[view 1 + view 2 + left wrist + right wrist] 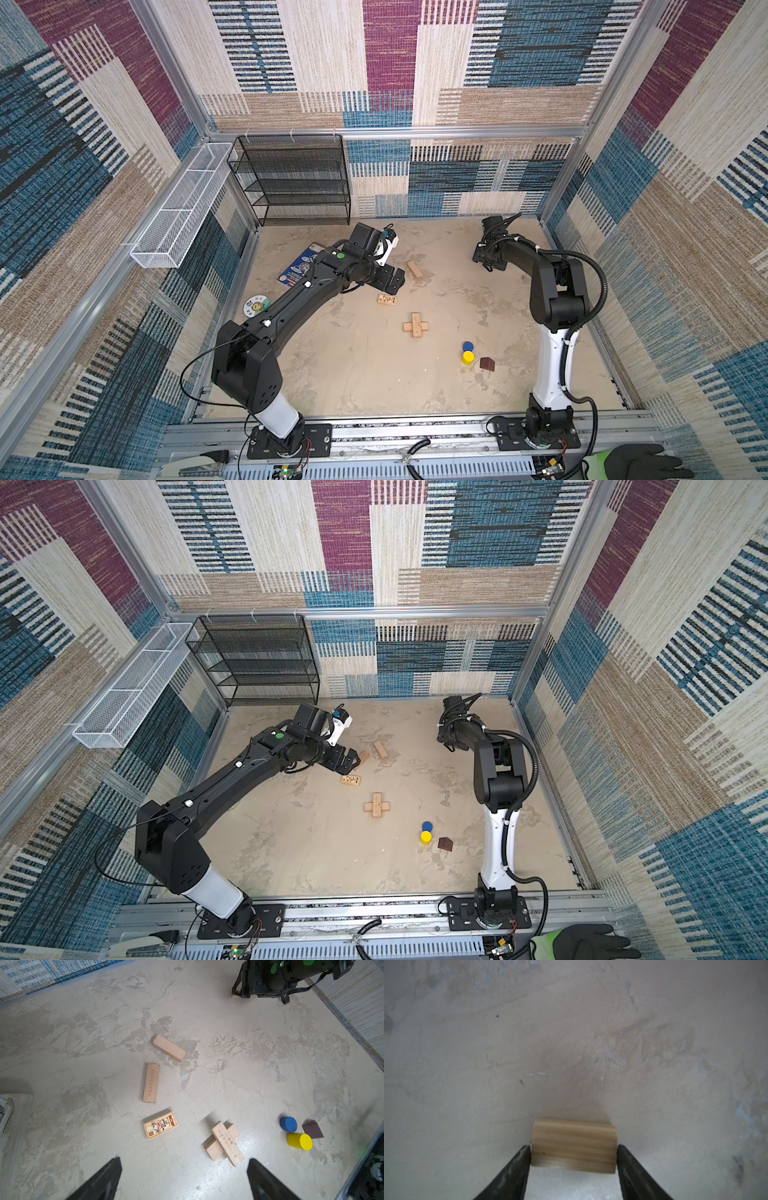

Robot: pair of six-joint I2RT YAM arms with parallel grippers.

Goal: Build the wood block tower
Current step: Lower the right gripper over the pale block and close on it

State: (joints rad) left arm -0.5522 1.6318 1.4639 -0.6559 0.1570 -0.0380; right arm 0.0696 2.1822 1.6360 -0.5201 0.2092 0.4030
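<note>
Near-centre tabletop open — crossed bars and printed block clutter the middle; black mesh shelf blocks far left.

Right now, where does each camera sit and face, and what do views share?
Top views: overhead, front side, looking down; left arm, right arm show.
Left wrist: above the open left tool, facing the tabletop; right arm visible.
Right wrist: low behind the right tool, fingertips flanking a wood bar.
Shared: crossed bars, top and left-wrist views.

In a top view the left arm covers part of the blue packet and part of the round jar; the bar between the right fingers looks blurred.
</note>
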